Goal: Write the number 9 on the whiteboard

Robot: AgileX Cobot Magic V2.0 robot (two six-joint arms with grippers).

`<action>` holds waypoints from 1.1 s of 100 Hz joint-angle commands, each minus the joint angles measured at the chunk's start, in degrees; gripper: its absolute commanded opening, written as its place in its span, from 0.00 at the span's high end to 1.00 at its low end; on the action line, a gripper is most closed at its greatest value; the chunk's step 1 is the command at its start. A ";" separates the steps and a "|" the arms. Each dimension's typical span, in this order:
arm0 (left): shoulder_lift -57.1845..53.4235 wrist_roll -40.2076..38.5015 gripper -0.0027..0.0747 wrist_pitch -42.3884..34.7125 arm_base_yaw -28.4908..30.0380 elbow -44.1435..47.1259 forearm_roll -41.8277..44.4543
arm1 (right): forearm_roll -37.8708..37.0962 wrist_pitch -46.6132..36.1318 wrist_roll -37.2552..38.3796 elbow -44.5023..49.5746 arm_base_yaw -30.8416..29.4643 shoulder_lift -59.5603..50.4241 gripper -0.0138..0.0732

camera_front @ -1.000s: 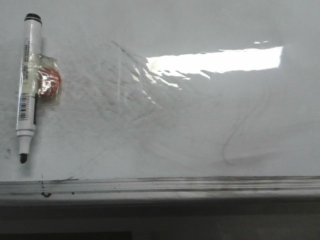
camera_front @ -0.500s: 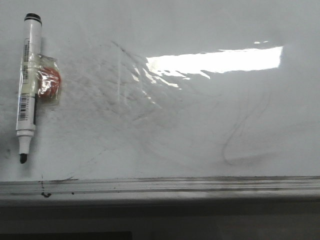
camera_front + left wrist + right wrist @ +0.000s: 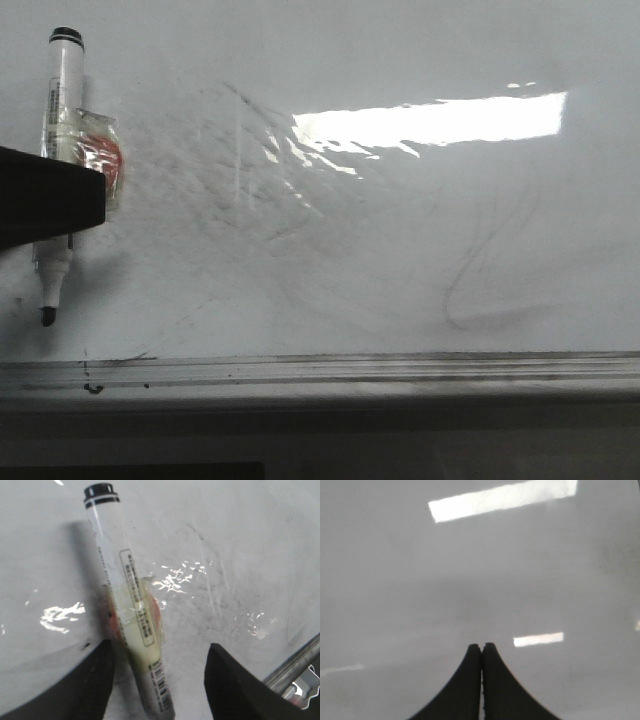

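Note:
The whiteboard (image 3: 400,230) is glossy white with faint grey smudges. No black number 9 shows on it; only a faint grey curved smear (image 3: 480,290) at the right. A white marker (image 3: 62,80) with a black cap end and bare black tip lies at the far left, an orange piece (image 3: 103,160) taped to it. My left gripper (image 3: 160,647) is open, its jaws on either side of the marker (image 3: 132,595) without closing on it. One of its dark fingers (image 3: 50,195) covers the marker's middle in the front view. My right gripper (image 3: 481,647) is shut and empty over blank board.
A grey metal rail (image 3: 320,370) with black ink spots runs along the board's near edge; it also shows in the left wrist view (image 3: 295,665). A bright light reflection (image 3: 430,120) lies across the board's upper middle.
My left gripper has come into the front view from the left and now covers the marker's middle. The marker has not moved.

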 commanded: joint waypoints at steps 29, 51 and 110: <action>3.13 0.00 0.99 -2.95 -0.19 -1.49 -3.90 | -0.01 0.13 -0.15 -2.55 10.48 3.36 0.91; 3.13 0.00 0.99 -3.07 -0.19 -1.49 2.11 | 2.82 3.56 -6.44 -9.66 26.02 12.36 0.84; 0.90 0.00 0.99 -6.40 -0.19 -2.21 47.84 | 4.78 -0.88 -15.84 -30.99 62.76 45.69 0.44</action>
